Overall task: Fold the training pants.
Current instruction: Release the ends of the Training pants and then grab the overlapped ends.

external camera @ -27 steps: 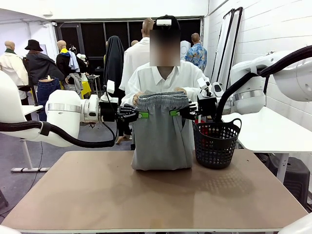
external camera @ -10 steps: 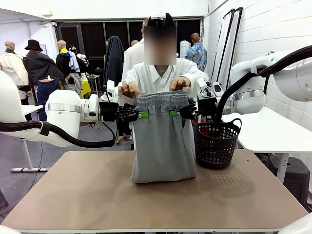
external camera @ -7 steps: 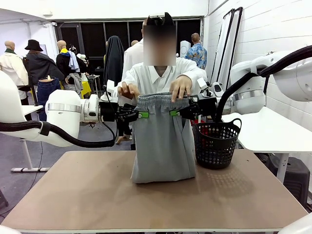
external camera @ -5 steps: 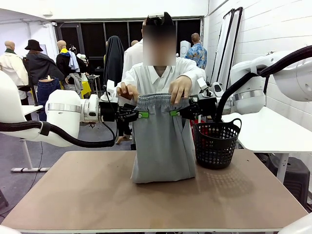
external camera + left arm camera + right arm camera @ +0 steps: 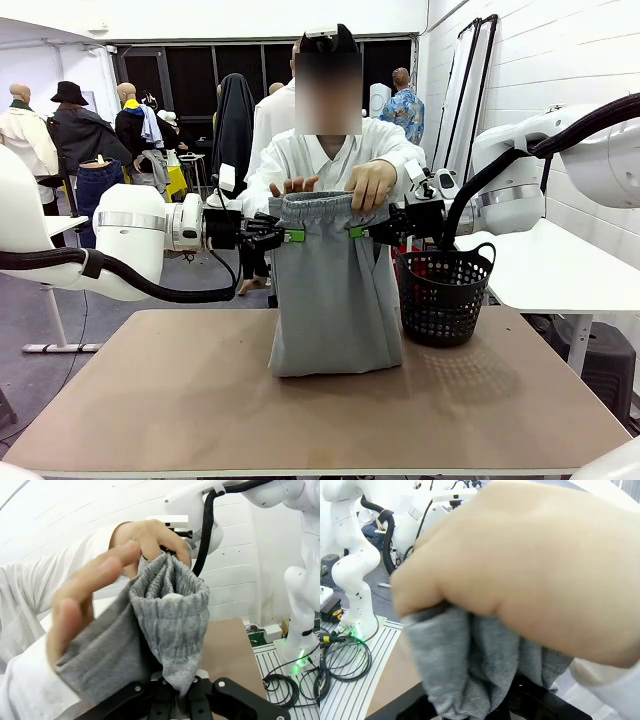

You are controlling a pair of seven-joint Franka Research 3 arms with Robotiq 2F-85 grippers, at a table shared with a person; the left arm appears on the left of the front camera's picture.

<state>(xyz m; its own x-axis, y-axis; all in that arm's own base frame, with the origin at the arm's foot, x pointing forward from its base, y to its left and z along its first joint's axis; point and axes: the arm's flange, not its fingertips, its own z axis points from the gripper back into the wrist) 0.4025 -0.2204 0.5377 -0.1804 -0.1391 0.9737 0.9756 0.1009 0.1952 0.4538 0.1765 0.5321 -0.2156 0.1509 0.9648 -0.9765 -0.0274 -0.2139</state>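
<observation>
Training pants point(image 5: 335, 300) hang just beside the black basket point(image 5: 445, 295), hem resting on the table point(image 5: 200, 400). Left hand point(image 5: 290, 236) and right hand point(image 5: 358, 232) each clamped on the waistband point(image 5: 320, 208); person's hand point(image 5: 372, 185) grips its top.

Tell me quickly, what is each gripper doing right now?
left gripper: shut on the training pants, at the waistband.
right gripper: shut on the training pants, at the waistband's other side.

You face a brown table point(image 5: 200, 400), a white brick wall point(image 5: 570, 60) to your right, dark glazed panels point(image 5: 185, 85) at the back, grey floor point(image 5: 30, 310), and a white side table point(image 5: 560, 265).
</observation>
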